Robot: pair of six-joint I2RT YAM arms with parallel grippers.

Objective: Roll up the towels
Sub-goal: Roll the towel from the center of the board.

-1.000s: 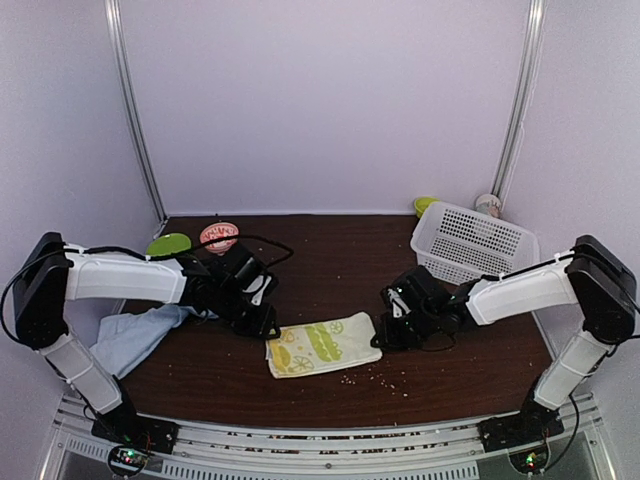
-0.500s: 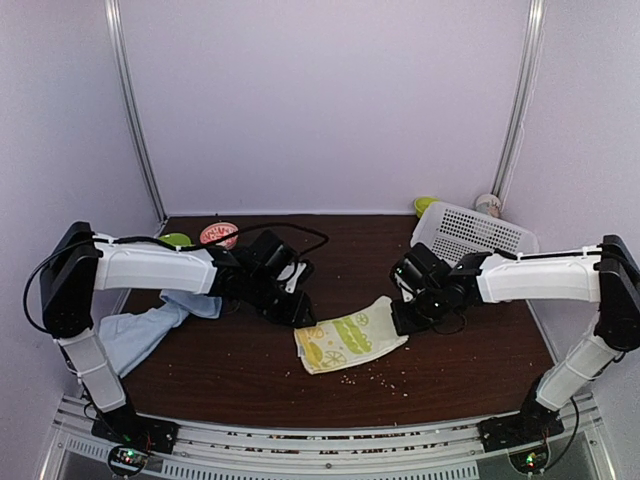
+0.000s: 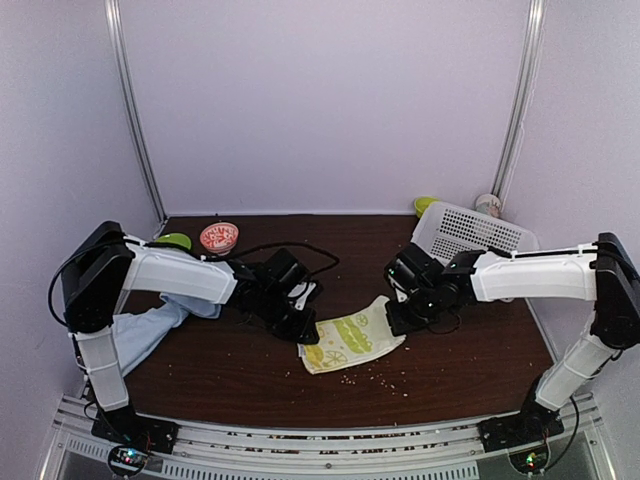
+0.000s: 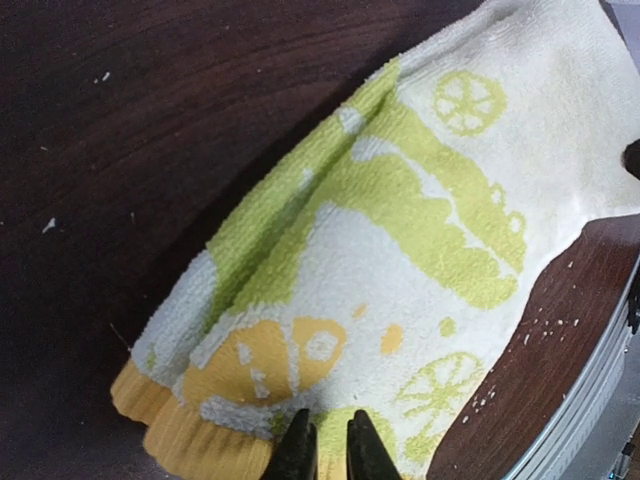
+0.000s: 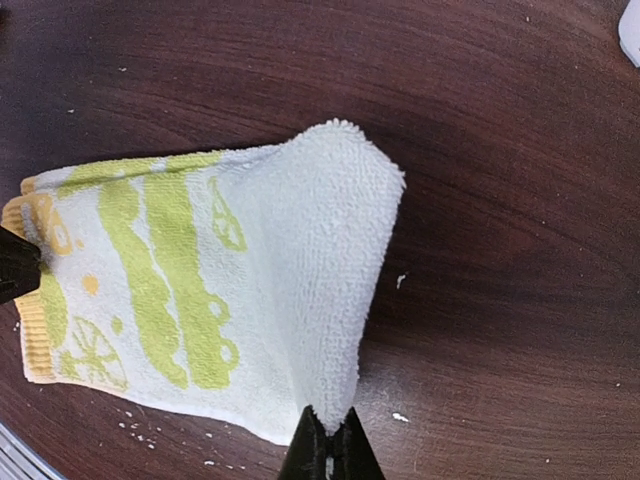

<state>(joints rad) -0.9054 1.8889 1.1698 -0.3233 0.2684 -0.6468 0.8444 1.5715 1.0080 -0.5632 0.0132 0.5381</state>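
left gripper (image 4: pixel 330 442) pinches green towel (image 4: pixel 400 250) at yellow hem | right gripper (image 5: pixel 327 440) clamps opposite corner, raised | likely straightening it flat to roll | blue towel (image 3: pixel 135 335) lies aside, left

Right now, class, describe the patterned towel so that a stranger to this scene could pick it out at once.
On the dark brown wooden table, look near the middle. There is a small terry-cloth towel, cream with lime-green citrus prints and a yellow ribbed edge. The only other cloth, a pale blue towel at the left edge, is plain.
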